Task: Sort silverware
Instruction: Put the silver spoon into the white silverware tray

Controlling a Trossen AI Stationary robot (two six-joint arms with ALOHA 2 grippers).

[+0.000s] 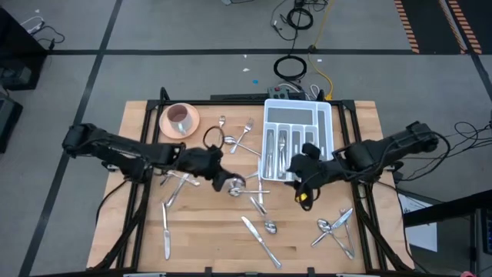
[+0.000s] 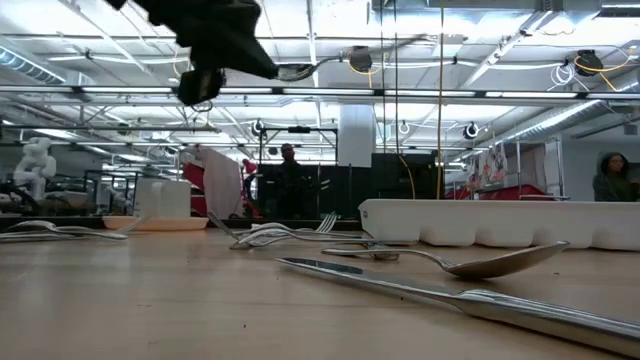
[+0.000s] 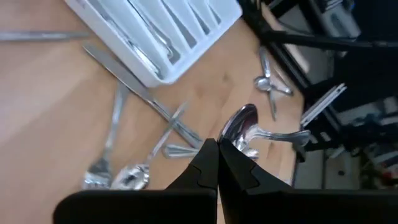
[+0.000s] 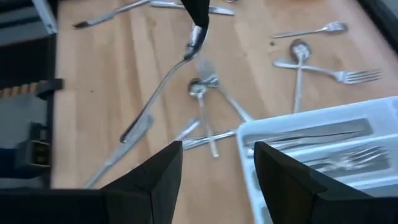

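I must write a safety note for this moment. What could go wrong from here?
1. The left tool is shut on only the tip of a spoon held above the table; such a small hold might let it turn or drop onto the silverware below.
2. The part-open right tool is moving above the near edge of the white tray, so the arms could meet if the left carries the spoon there.

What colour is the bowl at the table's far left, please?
Pink bowl, clearest in the high view.

A wooden table point(image 1: 207, 238) carries everything; on it lie a white tray point(image 1: 296, 115), a pink bowl point(image 1: 179, 118) and scattered silverware point(image 1: 257, 238). Some pieces overlap.
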